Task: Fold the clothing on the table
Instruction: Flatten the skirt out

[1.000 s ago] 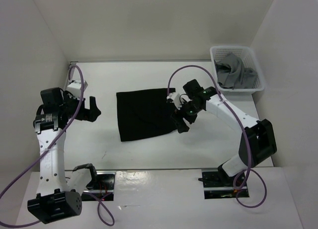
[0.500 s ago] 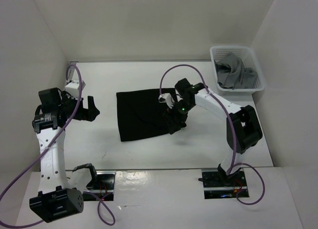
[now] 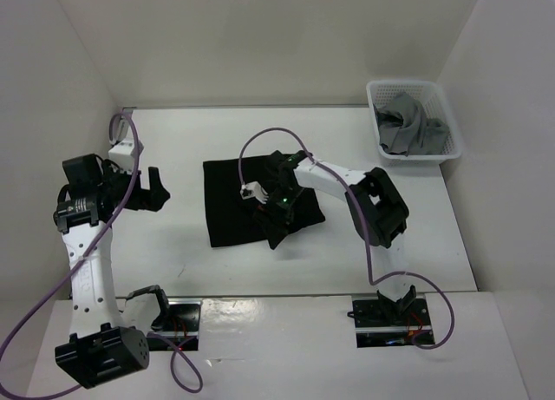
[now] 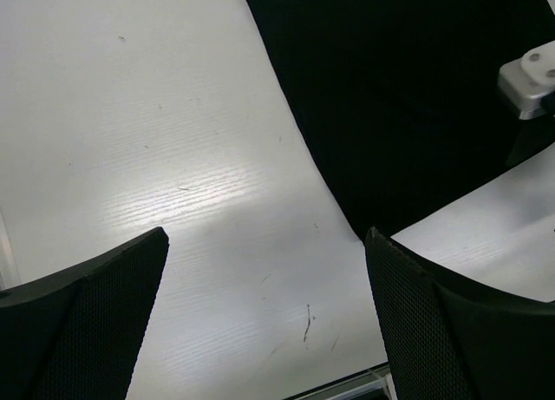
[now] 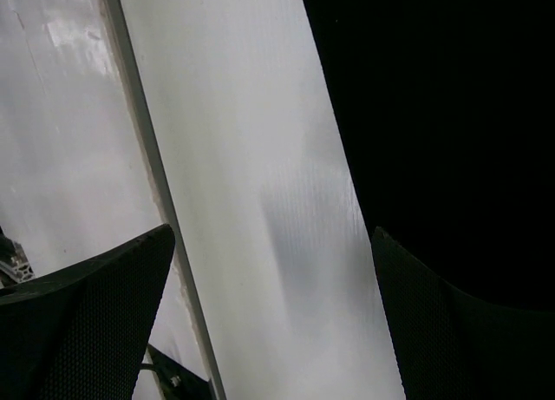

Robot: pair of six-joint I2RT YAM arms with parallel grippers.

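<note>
Well, the left fingers (image 4: 78, 318) stand wide apart and hold nothing. Between them the wrist view shows only bare bench (image 4: 173, 114), with a few small scratches on it. Beyond their tips, to the right, begins the cloth (image 4: 408, 88), black and plain, and its corner comes near the right fingertip. From above, these fingers hang to the left of the cloth, apart from it, and they point toward it.

The right fingers (image 5: 468, 331) are also spread wide, and nothing is gripped. In their own view a strip of white bench runs between them, and the straight edge of the cloth lies along the right side of this strip. Seen from above, they are over the near right part of the cloth, and the right arm reaches across the cloth from the right. Whether the tips touch the fabric, I cannot tell.

The cloth lies flat near the middle of the bench, almost a rectangle, and part of its right side is hidden under the arm.

In the far right corner stands a white basket (image 3: 403, 82), well apart from the cloth. A grey garment (image 3: 408, 127) lies crumpled inside it.
</note>
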